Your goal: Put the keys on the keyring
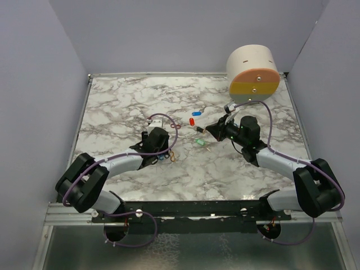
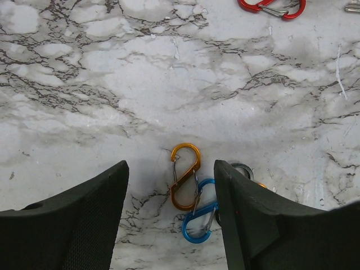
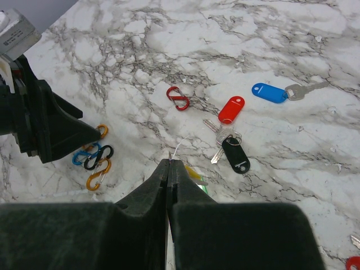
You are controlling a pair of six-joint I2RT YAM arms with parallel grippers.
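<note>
1. On the marble table [image 2: 169,84], the left gripper [image 2: 170,169] stood open and empty, with the keyring [image 2: 195,204] lying between its jaws.
2. Opposite, the right gripper [image 3: 169,163] was closed tight; any hold could not be confirmed.
3. Ahead of it the keys [image 3: 231,109] lay loose, apart from the keyring.

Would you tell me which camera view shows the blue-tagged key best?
The right wrist view: the blue-tagged key lies unobstructed, its tag and silver blade both distinct. The top external view shows only a small blue speck; the left wrist view does not show it.
</note>
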